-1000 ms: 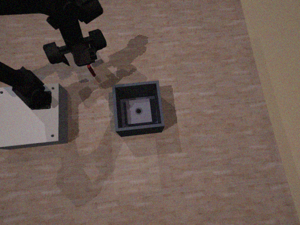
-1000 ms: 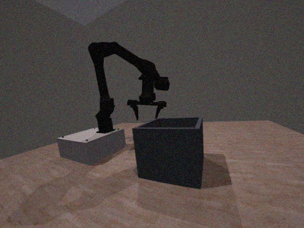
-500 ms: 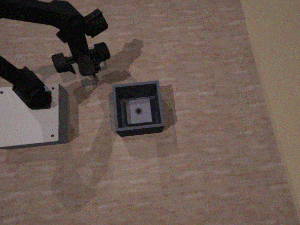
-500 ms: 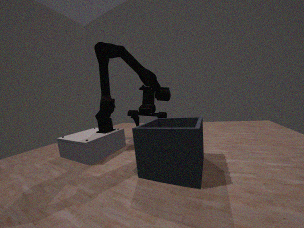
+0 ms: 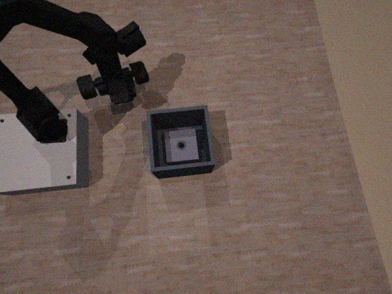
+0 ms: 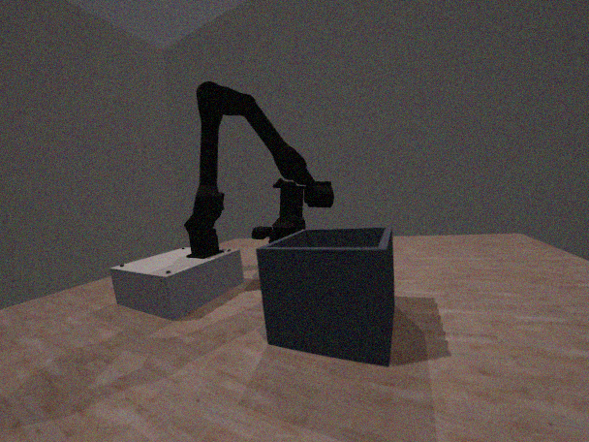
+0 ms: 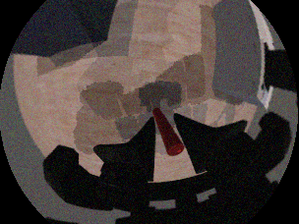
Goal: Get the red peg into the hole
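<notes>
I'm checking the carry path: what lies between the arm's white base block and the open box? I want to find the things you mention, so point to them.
In the top view, just table surface crossed by shadows separates the base block (image 5: 64, 155) (image 6: 145, 291) and box (image 5: 180, 172) (image 6: 329, 300).

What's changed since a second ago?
The gripper has come down and its fingers have drawn closer together around the red peg; a gap remains, so no grip shows yet. Nothing was let go. The box and white base stayed put.
</notes>
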Available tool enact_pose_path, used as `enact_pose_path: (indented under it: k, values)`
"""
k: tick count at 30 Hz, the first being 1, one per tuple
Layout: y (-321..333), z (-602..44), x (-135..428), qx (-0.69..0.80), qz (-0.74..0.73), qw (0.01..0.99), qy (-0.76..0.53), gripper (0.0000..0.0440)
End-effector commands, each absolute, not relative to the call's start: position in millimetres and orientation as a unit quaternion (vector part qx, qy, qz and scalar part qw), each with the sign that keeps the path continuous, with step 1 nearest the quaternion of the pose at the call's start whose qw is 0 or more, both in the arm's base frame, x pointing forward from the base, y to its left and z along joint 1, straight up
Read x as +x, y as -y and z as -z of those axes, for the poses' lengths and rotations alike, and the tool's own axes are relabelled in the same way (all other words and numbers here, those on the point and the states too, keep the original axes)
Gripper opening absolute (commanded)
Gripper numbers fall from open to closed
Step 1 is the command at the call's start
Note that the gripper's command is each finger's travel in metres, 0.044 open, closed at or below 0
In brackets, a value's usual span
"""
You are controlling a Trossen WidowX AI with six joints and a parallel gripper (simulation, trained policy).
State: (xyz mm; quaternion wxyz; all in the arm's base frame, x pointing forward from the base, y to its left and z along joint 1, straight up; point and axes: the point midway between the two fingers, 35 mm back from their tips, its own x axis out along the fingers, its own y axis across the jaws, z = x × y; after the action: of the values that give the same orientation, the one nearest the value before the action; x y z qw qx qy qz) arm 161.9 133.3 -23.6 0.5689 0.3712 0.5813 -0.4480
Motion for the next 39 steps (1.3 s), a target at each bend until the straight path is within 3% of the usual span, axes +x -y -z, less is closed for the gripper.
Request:
enact_pose_path:
  k: [1,4,39]
  values:
    - [-136.9,28.3,164.4,0.37,0.439,0.57,-0.587,0.0051]
    - [-140.4,28.8,168.2,0.373,0.432,0.572,-0.589,0.0]
    - [-161.5,-84.1,233.6,0.497,0.329,0.594,-0.541,0.0]
